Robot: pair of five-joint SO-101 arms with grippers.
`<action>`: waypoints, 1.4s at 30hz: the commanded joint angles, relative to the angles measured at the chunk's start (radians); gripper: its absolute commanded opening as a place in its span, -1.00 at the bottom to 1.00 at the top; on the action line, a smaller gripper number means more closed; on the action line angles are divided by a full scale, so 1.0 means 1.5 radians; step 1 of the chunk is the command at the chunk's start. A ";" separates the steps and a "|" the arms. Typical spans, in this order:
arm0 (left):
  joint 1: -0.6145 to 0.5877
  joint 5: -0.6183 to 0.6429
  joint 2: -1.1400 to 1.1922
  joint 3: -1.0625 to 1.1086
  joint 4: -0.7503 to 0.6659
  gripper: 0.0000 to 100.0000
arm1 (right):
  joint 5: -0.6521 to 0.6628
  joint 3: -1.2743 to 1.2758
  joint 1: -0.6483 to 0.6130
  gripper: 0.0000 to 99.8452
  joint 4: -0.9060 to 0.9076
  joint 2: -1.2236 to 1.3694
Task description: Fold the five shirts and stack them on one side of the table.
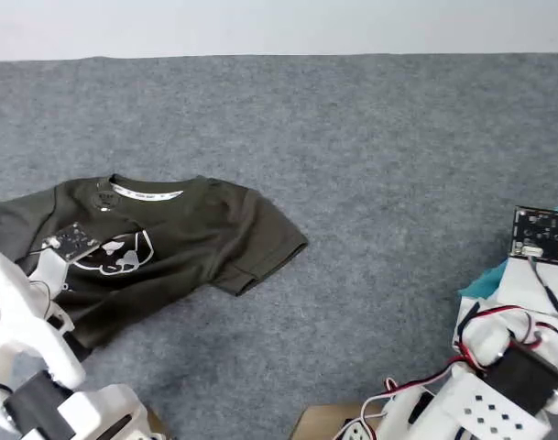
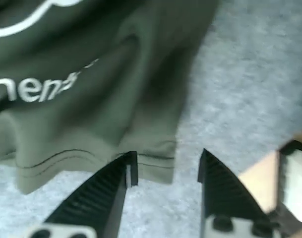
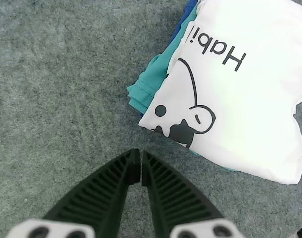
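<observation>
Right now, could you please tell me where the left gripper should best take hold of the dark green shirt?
Probably the hem corner of the dark green shirt, coming in from the bare grey mat. That corner lies flat as a free edge, and the left gripper hangs open right at it.

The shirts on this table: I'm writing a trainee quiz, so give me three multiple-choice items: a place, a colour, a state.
1. The dark green shirt lies: A) spread on the grey mat; B) inside a box; C) lifted in the air.
2. The top shirt of the folded stack is: A) teal; B) white; C) black.
3. The right tool is: A) wide open; B) shut on a shirt; C) shut, empty.
Answers: 1 A, it lies on the mat in the high view; 2 B, white lies uppermost; 3 C, its fingers meet over bare mat.
</observation>
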 commanded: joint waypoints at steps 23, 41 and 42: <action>-0.033 -0.044 0.100 0.021 -0.149 -0.55 | 0.004 -0.002 -0.008 -0.98 -0.006 -0.010; -0.037 -0.044 0.181 -0.050 -0.149 -1.00 | -0.031 0.000 -0.150 -0.97 -0.031 -0.003; -0.038 -0.044 0.181 -0.050 -0.149 -1.00 | -0.056 0.007 -0.178 -0.97 -0.050 -0.001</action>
